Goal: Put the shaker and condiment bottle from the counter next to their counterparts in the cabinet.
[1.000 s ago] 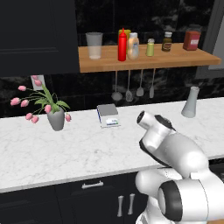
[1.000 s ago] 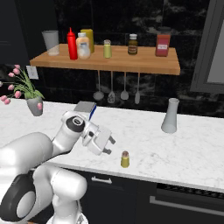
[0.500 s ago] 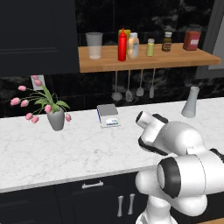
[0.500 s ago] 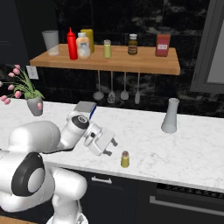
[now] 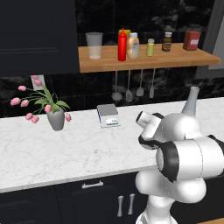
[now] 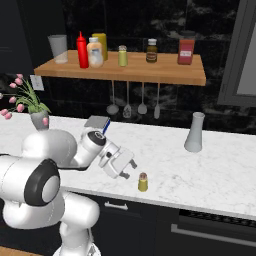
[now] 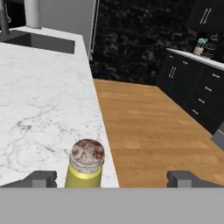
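Note:
The shaker (image 6: 143, 182) stands upright near the front edge of the marble counter (image 6: 225, 170). My gripper (image 6: 127, 169) hovers just left of it, open and holding nothing. In the hand view the shaker (image 7: 85, 168) sits between the fingertips (image 7: 41, 178), closer to the left one, grey cap towards the camera. On the wooden shelf (image 6: 150, 75) the red condiment bottle (image 6: 82, 50) stands beside the yellow bottle (image 6: 101, 41). The look-alike shaker (image 6: 122, 56) is further right. In the left base view my arm hides the counter shaker; the red bottle (image 5: 122, 45) and shelf shaker (image 5: 150, 47) show.
A grey vase (image 6: 194, 132) stands at the back right of the counter, a flower pot (image 6: 37, 117) at the left, a small flat box (image 6: 97, 121) behind my arm. Utensils (image 6: 142, 97) hang under the shelf. A glass (image 6: 58, 48), brown jar (image 6: 151, 50) and red-lidded jar (image 6: 185, 48) share the shelf.
My arm has swung and the open gripper has drifted a little to the right, closer to the shaker. The shaker and the shelf items have stayed put.

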Motion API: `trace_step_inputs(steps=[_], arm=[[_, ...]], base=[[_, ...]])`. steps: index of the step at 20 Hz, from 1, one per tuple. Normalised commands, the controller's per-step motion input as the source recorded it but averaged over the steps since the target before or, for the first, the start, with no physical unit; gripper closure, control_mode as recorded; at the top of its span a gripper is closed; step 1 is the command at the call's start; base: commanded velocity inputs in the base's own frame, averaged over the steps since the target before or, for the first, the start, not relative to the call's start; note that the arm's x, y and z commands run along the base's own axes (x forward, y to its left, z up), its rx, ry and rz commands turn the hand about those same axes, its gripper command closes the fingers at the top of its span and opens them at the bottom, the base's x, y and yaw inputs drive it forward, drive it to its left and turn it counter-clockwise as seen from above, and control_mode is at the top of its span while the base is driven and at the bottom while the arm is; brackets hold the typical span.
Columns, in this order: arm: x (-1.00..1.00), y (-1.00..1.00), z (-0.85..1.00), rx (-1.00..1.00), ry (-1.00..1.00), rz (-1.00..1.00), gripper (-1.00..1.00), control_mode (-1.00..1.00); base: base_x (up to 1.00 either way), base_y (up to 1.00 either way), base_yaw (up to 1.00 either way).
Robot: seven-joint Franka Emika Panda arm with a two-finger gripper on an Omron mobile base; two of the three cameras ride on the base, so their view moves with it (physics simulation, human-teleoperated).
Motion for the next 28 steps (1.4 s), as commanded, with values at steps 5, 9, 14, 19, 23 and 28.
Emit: trace_step_inputs(steps=[5, 9, 14, 19, 23, 28], arm=[[0.07, -0.07, -0.17, 0.00, 0.00, -0.03, -1.00, -1.00], [0.04, -0.11, -0.18, 0.00, 0.00, -0.02, -1.00, -1.00], [0.02, -0.21, -0.12, 0.00, 0.00, -0.01, -1.00, -1.00], [0.02, -0.19, -0.09, 0.00, 0.00, -0.01, -1.00, -1.00], [0.00, -0.19, -0.14, 0.00, 0.00, 0.00, -1.00, -1.00], [0.00, -0.30, -0.21, 0.00, 0.00, 0.00, -1.00, -1.00]], base=[[0.00, 0.00, 0.00], [0.00, 0.00, 0.00], [0.00, 0.00, 0.00], [0.00, 0.00, 0.00], [0.00, 0.00, 0.00], [0.00, 0.00, 0.00]])
